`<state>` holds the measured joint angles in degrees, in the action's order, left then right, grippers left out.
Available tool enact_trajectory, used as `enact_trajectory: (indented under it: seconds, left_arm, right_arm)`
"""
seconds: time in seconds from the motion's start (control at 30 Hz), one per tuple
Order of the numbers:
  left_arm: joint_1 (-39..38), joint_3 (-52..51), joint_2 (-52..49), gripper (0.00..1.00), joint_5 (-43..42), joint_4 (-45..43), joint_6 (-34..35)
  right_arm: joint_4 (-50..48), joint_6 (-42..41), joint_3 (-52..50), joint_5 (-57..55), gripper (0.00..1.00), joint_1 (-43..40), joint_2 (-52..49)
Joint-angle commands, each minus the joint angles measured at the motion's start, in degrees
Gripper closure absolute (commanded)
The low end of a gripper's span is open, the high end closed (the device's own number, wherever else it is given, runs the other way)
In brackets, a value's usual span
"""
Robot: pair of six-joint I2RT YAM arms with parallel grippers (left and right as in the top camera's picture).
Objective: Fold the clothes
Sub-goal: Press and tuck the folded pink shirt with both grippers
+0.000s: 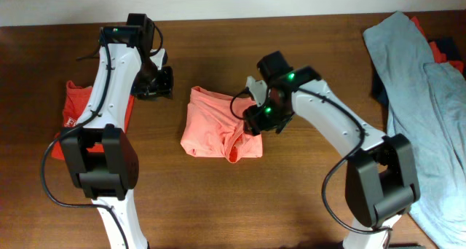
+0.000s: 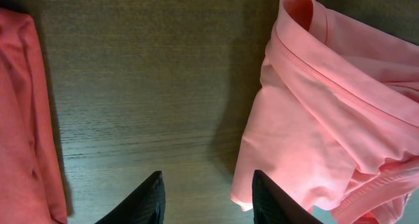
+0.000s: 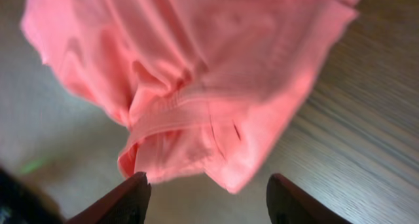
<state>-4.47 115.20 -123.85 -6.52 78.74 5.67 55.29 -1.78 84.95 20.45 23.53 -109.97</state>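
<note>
Brown wooden worktop (image 1: 218, 205), both arms bent low.
Fingers apart on both: left tool (image 2: 206, 188) beside salmon-pink cotton T-shirt (image 1: 211, 129), right tool (image 3: 208, 185) above it.

Left tool (image 2: 206, 201) at 6 o'clock, its two dark fingertips (image 2: 145, 203) spread apart with bare wooden bench (image 2: 150, 86) and a corner of the pink shirt between them. Salmon-pink shirt (image 2: 327, 119) fills 1 to 5 o'clock, bunched, with a stitched hem band running diagonally across it. Its lower-left edge is just beside one fingertip; can't tell if they touch. Red-orange shirt (image 2: 23, 119) runs down the 9 o'clock edge, well apart from the pink one.
</note>
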Motion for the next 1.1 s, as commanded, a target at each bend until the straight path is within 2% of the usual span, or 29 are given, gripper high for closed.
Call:
enact_trajectory:
  seconds: [0.0, 0.3, 0.6, 0.8, 0.9, 1.07]
  left_arm:
    - [0.1, 1.2, 2.5, 0.57, 0.4, 0.2, 0.5]
    - [0.1, 1.1, 2.5, 0.57, 0.4, 0.2, 0.5]
    - [0.1, 1.1, 2.5, 0.57, 0.4, 0.2, 0.5]
    - [0.1, 1.1, 2.5, 0.57, 0.4, 0.2, 0.5]
    - [0.1, 1.1, 2.5, 0.57, 0.4, 0.2, 0.5]
    - [0.1, 1.1, 2.5, 0.57, 0.4, 0.1, 0.5]
  right_arm:
    - [-4.1, -5.8, -3.1, 0.6, 0.37, 0.9, -0.3]
    - [-12.0, -7.3, -4.8, 0.3, 0.37, 0.8, -0.5]
    - [-12.7, -7.4, -4.8, 0.3, 0.38, 0.8, -3.2]
    - [-13.9, -7.3, -4.8, 0.3, 0.72, 0.8, -4.0]
    - [-14.6, -7.3, -4.8, 0.3, 0.84, 0.8, -4.0]
    - [-14.1, -7.3, -4.0, 0.0, 0.86, 0.7, -4.0]
